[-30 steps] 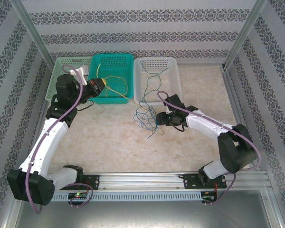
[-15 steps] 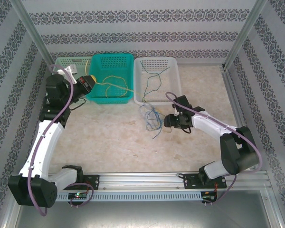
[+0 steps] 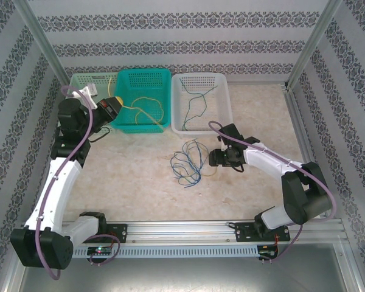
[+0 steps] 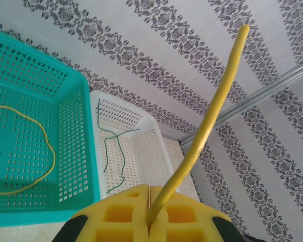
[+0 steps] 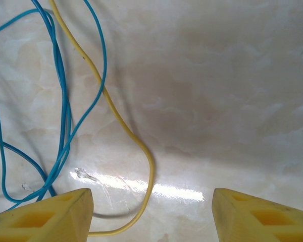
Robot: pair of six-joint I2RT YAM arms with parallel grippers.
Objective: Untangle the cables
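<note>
Up close, left hand (image 4: 149, 202) pinches yellow cable (image 4: 213, 116).

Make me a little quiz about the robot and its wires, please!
1. What colour is the wire pinched in the left pincer?
A) blue
B) yellow
C) green

2. True or false: the right pincer is open above the table.

3. Fill the gap: the green wire lies in the ____ basket.

Key: 1 B; 2 true; 3 white.
</note>
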